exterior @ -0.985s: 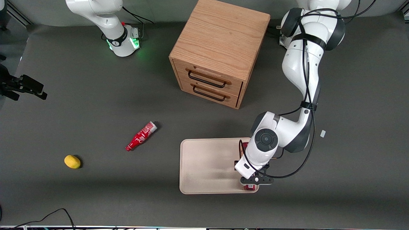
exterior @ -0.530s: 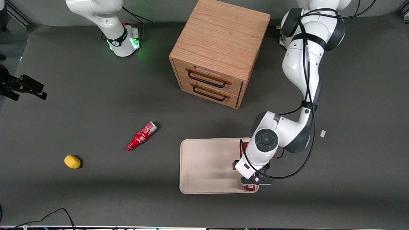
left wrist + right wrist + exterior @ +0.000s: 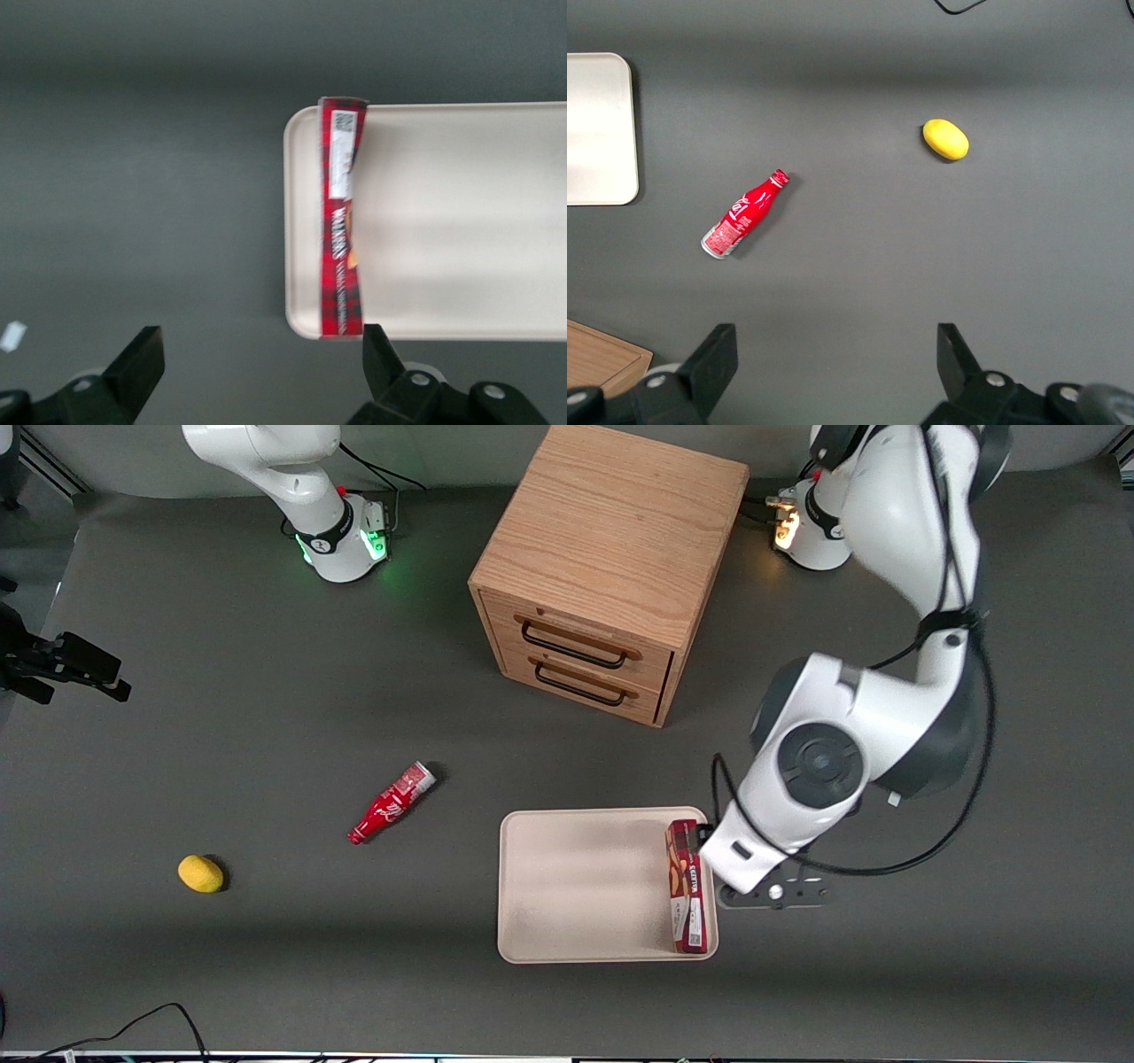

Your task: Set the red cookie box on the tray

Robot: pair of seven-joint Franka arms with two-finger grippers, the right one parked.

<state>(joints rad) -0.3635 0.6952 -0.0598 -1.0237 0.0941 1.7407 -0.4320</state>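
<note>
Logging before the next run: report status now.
Gripper open, empty, raised off the tray's working-arm edge. Red cookie box lies on the tray along that edge, released. Nothing in the way.

1. In the front view the working arm's wrist covers most of the tool [image 3: 773, 893]; only its dark base shows, just beside the tray [image 3: 576, 886].
2. In the left wrist view the tray [image 3: 461, 221] runs off the picture's edge, and the tool [image 3: 257, 376] shows only its two spread fingertips [image 3: 142, 363].
3. The lettering on the red cookie box [image 3: 341, 221] is blurred.
4. A small white scrap [image 3: 12, 336] on the worktop [image 3: 142, 177] is too small to identify.
</note>
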